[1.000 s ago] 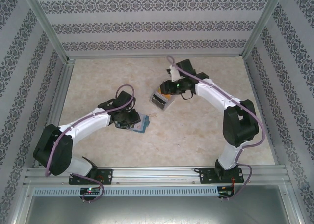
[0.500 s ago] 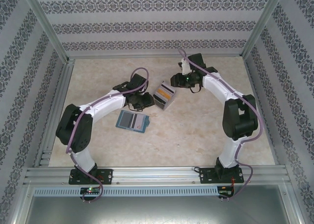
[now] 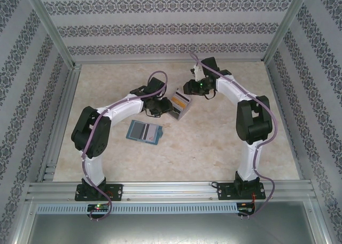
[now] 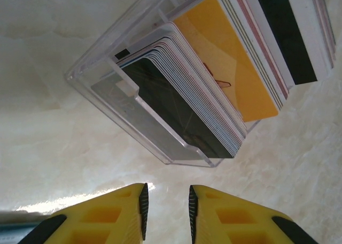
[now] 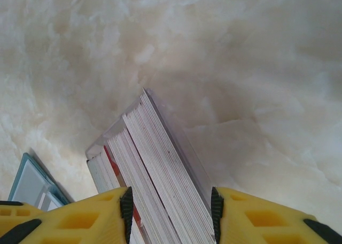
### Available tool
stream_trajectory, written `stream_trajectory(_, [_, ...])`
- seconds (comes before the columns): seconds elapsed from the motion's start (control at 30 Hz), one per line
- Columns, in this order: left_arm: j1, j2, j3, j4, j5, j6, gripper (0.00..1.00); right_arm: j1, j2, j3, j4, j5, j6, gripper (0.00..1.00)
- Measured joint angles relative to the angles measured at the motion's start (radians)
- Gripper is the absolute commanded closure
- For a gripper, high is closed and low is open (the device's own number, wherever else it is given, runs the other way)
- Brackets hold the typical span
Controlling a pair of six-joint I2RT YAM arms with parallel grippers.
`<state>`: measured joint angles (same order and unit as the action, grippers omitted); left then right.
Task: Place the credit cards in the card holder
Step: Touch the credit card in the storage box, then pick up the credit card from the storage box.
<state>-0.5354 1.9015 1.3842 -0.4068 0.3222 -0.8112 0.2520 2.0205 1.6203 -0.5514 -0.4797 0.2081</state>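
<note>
Bench (image 3: 214,142) of pale marbled surface carries everything, walled on three sides by patterned panels. Two white arms rise from its near edge, the left arm (image 3: 115,113) and the right arm (image 3: 251,121), both bent inward toward the middle. Between their ends sits one clear box (image 3: 179,106), tilted, packed with the credit cards (image 4: 176,115) standing on edge, too many to count. The left wrist view shows them in two bundles, one fronted by a dark card and one by a single orange-yellow card (image 4: 230,67), with a further card bearing one black stripe behind those. One card holder (image 3: 144,132), teal-blue, lies open and flat on the bench on the near side of the box, apart from it, with two paler pages facing up; its teal corner also shows at the lower left of the right wrist view (image 5: 29,185). The left hand (image 3: 160,107) hovers just beside the box on its left; seen from its own wrist (image 4: 166,201), its two yellow fingers stand a narrow gap apart with bare bench between them and nothing pinched. The right hand (image 3: 192,87) sits at the far right side of the box; from its wrist (image 5: 170,206) its two fingers stand spread on either side of the card edges, and whether they press on them cannot be told.
</note>
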Motion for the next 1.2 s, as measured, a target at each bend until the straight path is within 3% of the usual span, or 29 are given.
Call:
stream_trajectory(0.4, [0.000,0.061,0.001,0.058,-0.005,-0.013,0.71,-0.002,0.087,0.095,-0.006,-0.040,-0.006,0.54])
stream_trajectory(1.2, [0.000,0.103,0.015,0.079,-0.008,-0.031,0.70,0.006,0.133,0.100,-0.013,-0.113,-0.007,0.54])
